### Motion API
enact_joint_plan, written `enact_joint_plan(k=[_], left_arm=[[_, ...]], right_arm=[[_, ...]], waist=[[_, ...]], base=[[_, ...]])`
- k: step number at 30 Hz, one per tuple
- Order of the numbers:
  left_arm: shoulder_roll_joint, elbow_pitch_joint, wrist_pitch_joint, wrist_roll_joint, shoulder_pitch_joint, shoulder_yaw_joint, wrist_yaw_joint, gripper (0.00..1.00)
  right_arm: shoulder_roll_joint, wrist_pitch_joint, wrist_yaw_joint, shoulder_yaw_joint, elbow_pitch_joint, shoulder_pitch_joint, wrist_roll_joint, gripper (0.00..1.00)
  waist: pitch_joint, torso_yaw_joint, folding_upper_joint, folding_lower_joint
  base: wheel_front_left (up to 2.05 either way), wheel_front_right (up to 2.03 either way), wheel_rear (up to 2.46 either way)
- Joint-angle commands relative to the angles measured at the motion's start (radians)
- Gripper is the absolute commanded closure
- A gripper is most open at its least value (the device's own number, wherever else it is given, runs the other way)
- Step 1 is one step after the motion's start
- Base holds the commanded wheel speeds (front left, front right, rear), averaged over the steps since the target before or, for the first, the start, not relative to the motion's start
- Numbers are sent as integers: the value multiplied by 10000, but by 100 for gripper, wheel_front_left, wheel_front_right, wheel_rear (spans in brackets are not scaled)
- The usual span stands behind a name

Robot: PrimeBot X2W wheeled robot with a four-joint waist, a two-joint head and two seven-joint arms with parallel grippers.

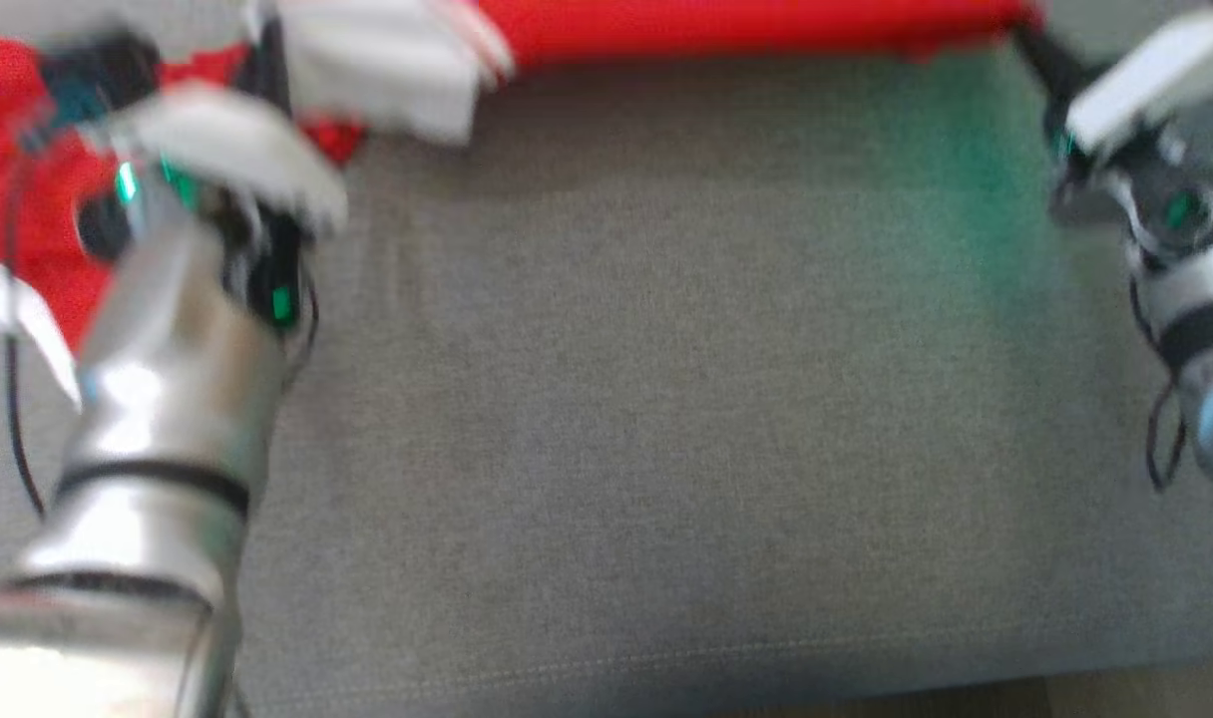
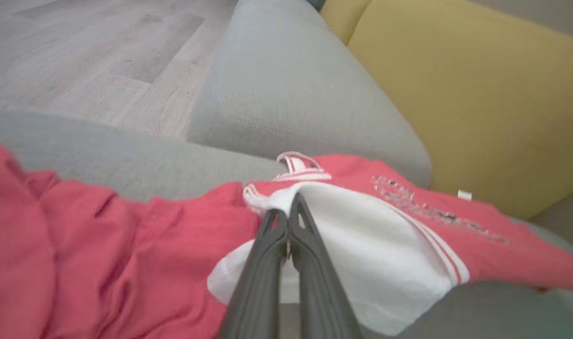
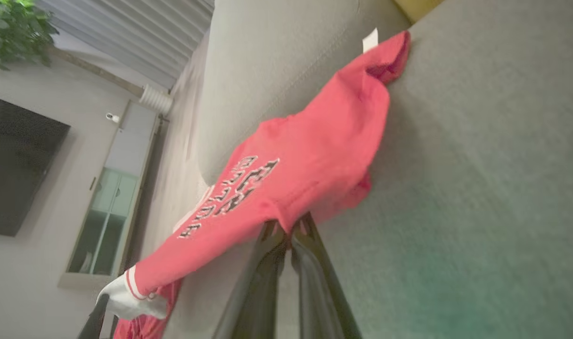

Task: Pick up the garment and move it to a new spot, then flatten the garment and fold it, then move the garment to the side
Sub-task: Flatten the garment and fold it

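The garment (image 1: 746, 25) is a red top with white panels and lettering, stretched along the far edge of the grey sofa seat (image 1: 666, 399). In the blurred head view, my left gripper (image 1: 265, 60) is at its white panel and my right gripper (image 1: 1040, 55) at its other end. The left wrist view shows my left gripper (image 2: 289, 205) shut on the white panel (image 2: 362, 254), with red cloth (image 2: 126, 245) bunched to the left. My right gripper (image 3: 291, 228) is shut on the garment's red edge (image 3: 305, 160), lifting it off the seat.
A yellow cushion (image 2: 479, 94) and a grey cushion (image 2: 291, 94) back the seat, with wooden floor (image 2: 79, 56) beyond. A dark screen (image 3: 18, 165), a glass cabinet (image 3: 107, 212) and a plant (image 3: 13, 28) stand in the room. The seat's front edge (image 1: 866, 688) runs along the bottom.
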Motion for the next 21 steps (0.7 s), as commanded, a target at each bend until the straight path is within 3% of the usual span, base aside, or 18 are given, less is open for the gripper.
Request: enact_joint_plan(k=[1, 6, 13, 21], left_arm=[[504, -232, -118, 118, -44, 58, -18, 100], [819, -399, -49, 300, 1366, -838, -73, 100], [1470, -1735, 480, -99, 2988, -2330, -78, 100], [2581, -4494, 1687, -1712, 4590, -3822, -79, 100]], right_arm=[[-190, 75, -7, 57, -365, -4, 46, 100], [-838, 805, -7, 605, -476, 890, -68, 100], [-1668, 1339, -7, 1471, -814, 1691, -567, 100], [-2897, 2027, -7, 2578, -1413, 2119, -1213, 100]], waist=[[-407, 115, 0, 0], [-1051, 234, 0, 0], [-1680, 397, 0, 0], [-2285, 512, 0, 0]], base=[[0, 0, 0], [0, 0, 0], [0, 0, 0], [0, 0, 0]])
